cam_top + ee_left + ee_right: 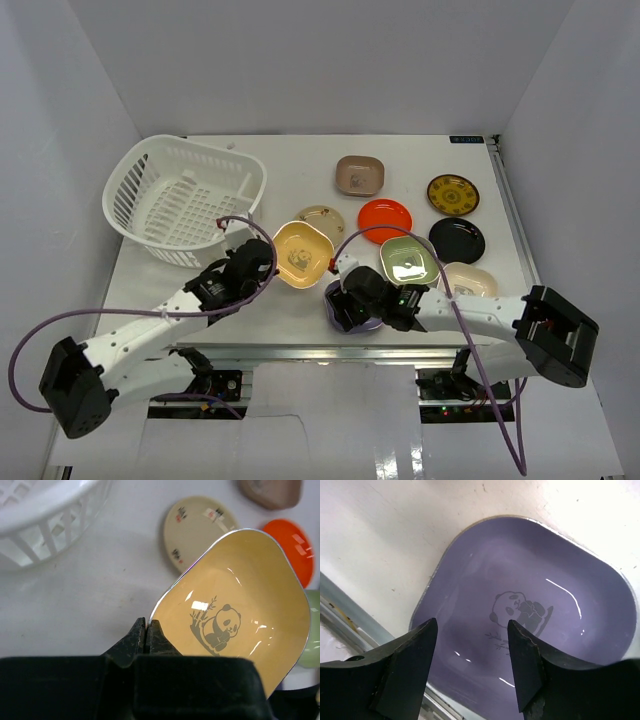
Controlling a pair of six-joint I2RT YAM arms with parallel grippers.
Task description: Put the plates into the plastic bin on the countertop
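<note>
Only your left wrist view shows the left jaws pinching the yellow plate (240,580). Right wrist view: right jaws spread over the lavender plate (540,575).

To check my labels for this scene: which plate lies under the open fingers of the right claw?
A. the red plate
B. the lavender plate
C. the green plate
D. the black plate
B: in the right wrist view the right claw stands open over the lavender plate, which fills most of that view.

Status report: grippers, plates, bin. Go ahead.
Left gripper shut on rim of yellow rounded-square panda plate. Right gripper open over lavender rounded-square plate. White slotted plastic bin holds no plates. Path to it unobstructed.
</note>
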